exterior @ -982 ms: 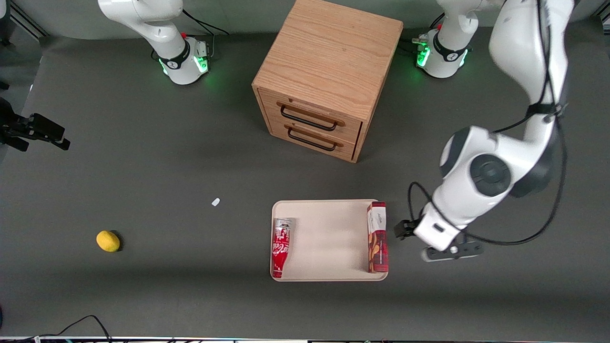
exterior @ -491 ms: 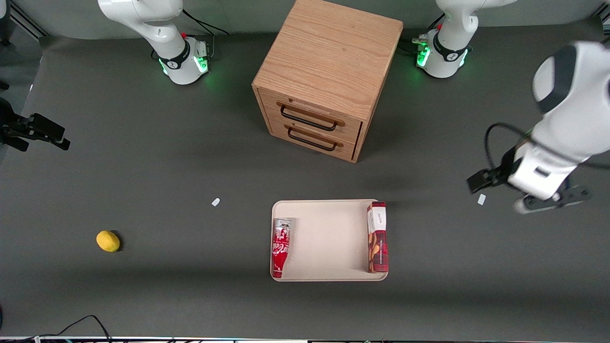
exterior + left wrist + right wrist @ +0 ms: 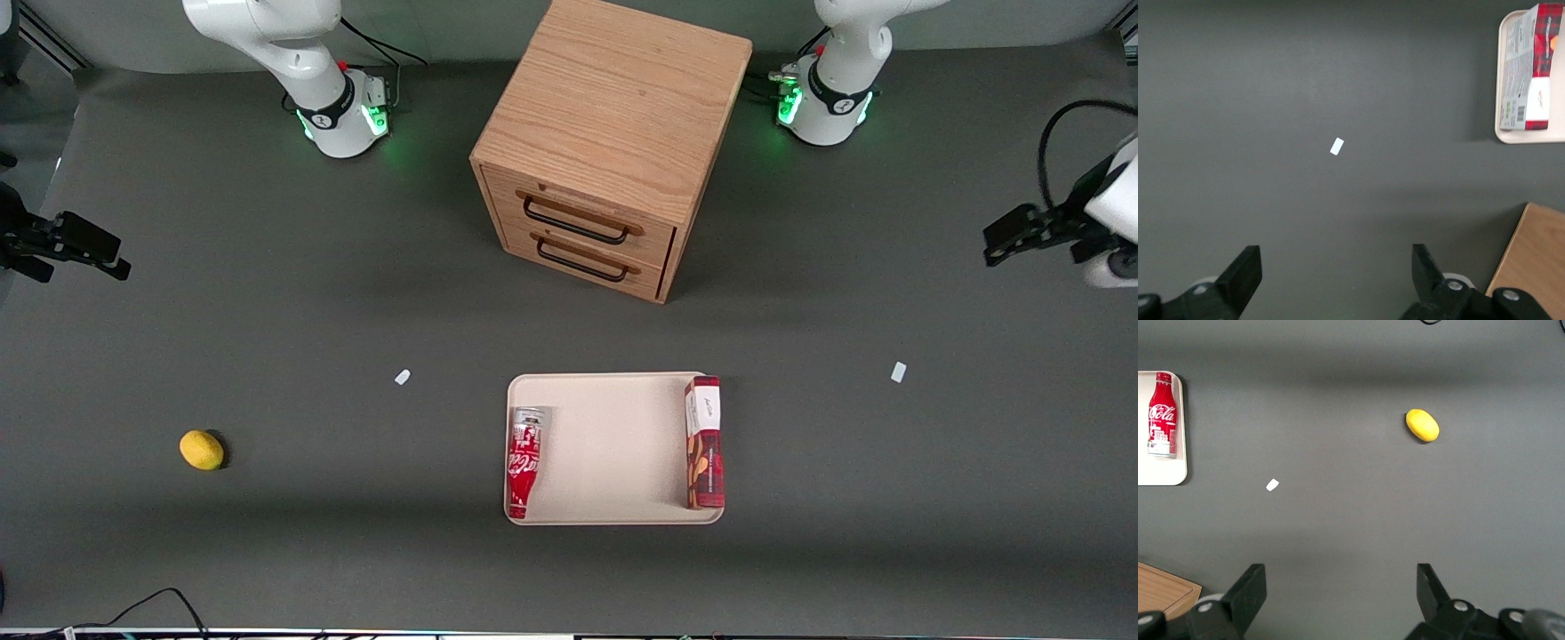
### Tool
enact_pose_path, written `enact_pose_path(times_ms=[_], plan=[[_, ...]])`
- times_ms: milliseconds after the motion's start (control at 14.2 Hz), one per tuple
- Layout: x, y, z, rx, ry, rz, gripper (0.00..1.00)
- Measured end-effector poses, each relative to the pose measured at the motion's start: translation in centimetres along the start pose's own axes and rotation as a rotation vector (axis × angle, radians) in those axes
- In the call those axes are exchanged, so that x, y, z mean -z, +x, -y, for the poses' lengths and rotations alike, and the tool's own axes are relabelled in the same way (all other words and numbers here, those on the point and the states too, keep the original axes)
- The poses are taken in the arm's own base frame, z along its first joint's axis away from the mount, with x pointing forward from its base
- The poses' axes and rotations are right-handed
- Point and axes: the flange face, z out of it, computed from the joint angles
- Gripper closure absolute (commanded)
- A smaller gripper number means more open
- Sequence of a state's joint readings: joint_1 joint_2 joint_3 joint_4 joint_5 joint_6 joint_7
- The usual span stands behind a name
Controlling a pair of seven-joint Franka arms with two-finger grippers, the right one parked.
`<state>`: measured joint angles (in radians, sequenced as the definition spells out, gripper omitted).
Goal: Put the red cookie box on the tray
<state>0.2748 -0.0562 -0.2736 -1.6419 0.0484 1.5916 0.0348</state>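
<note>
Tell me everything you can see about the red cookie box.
The red cookie box is a slim, elongated cardboard carton, red with a white panel at the end nearer the cabinet and brown-orange cookie pictures. The wrist view shows a pale side with small print and a barcode. It lies flat on the beige tray, along the edge toward the working arm's end, apart from the cola bottle. Nothing grips it: the gripper hangs open, well away from the tray.
</note>
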Motion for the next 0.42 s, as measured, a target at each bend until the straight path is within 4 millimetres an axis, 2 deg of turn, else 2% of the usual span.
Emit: enact_pose_path(times_ms=[211, 421], plan=[[2.0, -1.8, 0.4, -0.018, -0.018, -0.011, 0.00], [3.0, -2.7, 0.2, -0.015, -0.044, -0.011, 0.00]])
